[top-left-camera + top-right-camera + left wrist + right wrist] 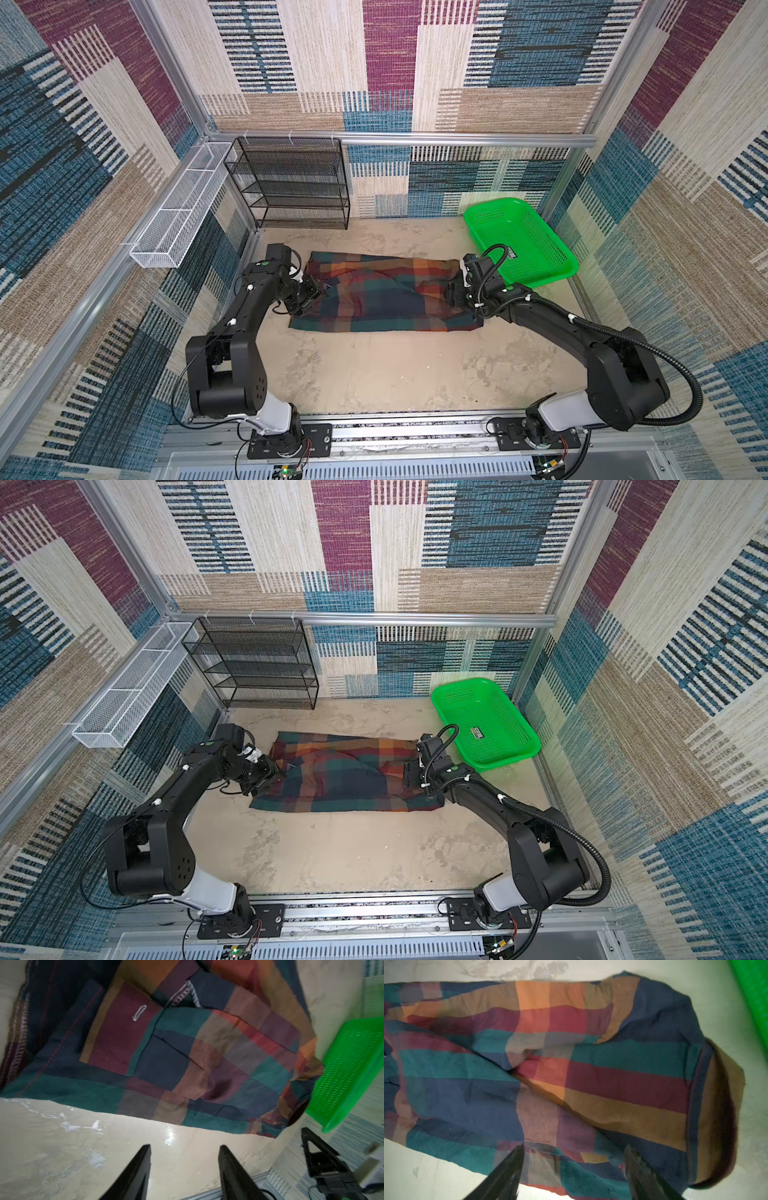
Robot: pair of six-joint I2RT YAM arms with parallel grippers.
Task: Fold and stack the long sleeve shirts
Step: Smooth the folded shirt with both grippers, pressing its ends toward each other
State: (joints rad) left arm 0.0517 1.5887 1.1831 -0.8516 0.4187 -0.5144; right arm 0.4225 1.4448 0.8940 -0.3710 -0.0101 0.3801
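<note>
The long sleeve shirt [382,295] [345,777] is a plaid of navy, green, maroon and orange, lying folded into a long band across the middle of the table. Its brownish collar [720,1115] is at the right end. My left gripper [318,291] [277,773] is at the shirt's left end. In the left wrist view that gripper [184,1147] is open over bare table, with the shirt [187,1053] just beyond its fingertips. My right gripper [451,295] [407,777] [574,1147] hovers open over the right end of the shirt [571,1084], holding nothing.
A green plastic basket [519,241] [486,725] [351,1068] [756,991] stands at the back right, close to the collar end. A black mesh rack [291,183] stands against the back wall, and a white mesh basket [178,208] hangs on the left wall.
</note>
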